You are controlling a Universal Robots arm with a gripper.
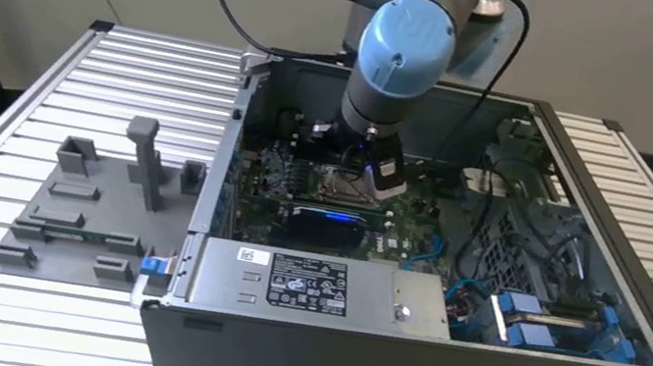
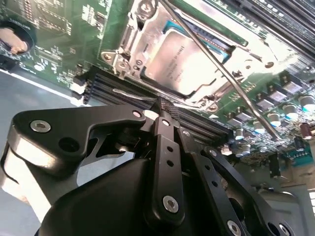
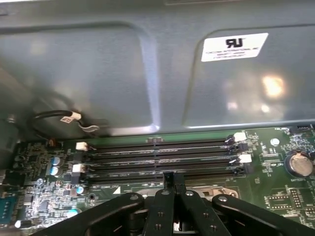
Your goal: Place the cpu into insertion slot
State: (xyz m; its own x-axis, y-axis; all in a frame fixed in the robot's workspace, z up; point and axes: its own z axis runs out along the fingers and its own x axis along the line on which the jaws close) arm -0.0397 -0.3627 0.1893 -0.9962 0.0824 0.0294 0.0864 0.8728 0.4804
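Observation:
The cpu [image 2: 183, 60], a flat square chip with a silvery face, lies inside the shiny metal frame of the insertion slot [image 2: 122, 58] on the green board. A thin wire lever [image 2: 231, 83] stands raised and crosses over the chip. My gripper [image 2: 164, 105] hovers just off one edge of the slot, its black fingers closed together with nothing between them. In the first wrist view the fingertips of the gripper [image 3: 172, 177] meet above the slot's frame [image 3: 216, 191]. In the exterior view the gripper [image 1: 368, 172] hangs inside the computer case, right over the slot [image 1: 346, 186].
Long black memory strips [image 3: 157, 157] run beside the slot, with a coin battery [image 3: 298, 164] near them. The case's metal wall [image 3: 147, 73] is close behind. A grey power supply box [image 1: 323, 287] and cables [image 1: 517, 235] crowd the case. A grey fixture plate [image 1: 97, 204] lies outside.

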